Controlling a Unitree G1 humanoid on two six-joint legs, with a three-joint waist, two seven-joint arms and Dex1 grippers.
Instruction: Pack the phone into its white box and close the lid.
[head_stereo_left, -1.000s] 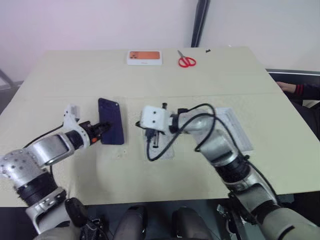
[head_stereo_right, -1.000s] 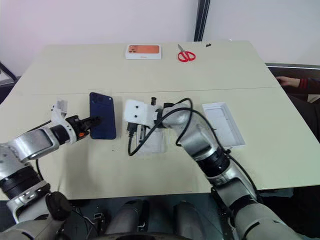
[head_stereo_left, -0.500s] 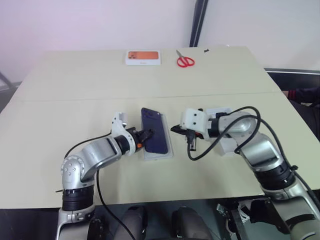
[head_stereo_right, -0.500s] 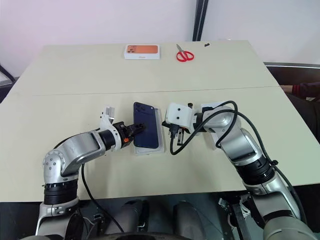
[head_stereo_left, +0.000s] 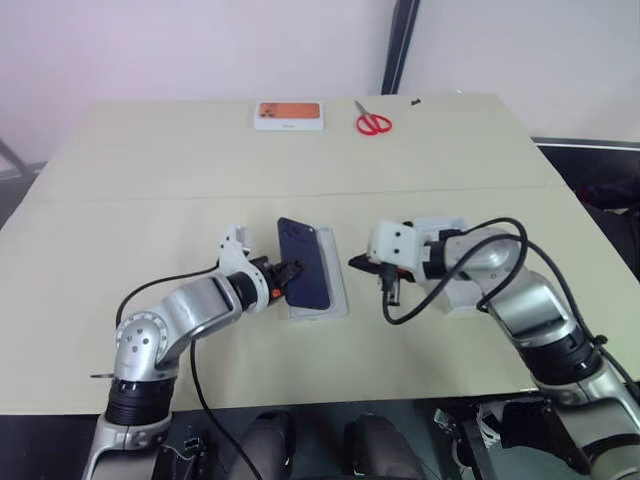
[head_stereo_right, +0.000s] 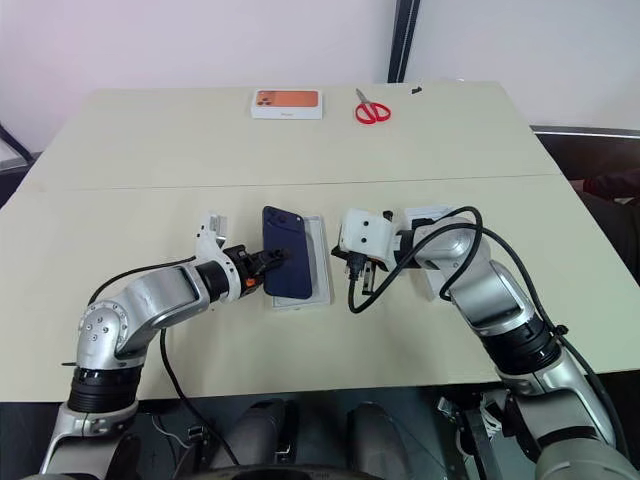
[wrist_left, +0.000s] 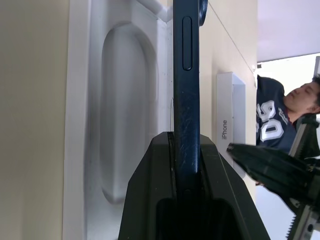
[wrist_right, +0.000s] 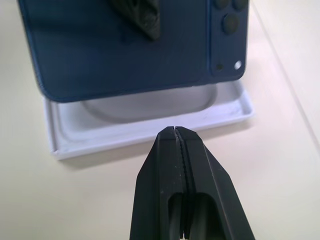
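Phone (head_stereo_left: 303, 264): slim, glossy navy back

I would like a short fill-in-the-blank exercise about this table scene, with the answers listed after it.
1. The left hand is shut on the edge of the ____.
2. The phone is held just above the white ____, not yet lying flat in it.
3. The right hand, beside the white box, has its fingers ____ and holds nothing.
4. At the far edge of the table, the object with red handles is a pair of ____.

Answers: phone; box; shut; scissors
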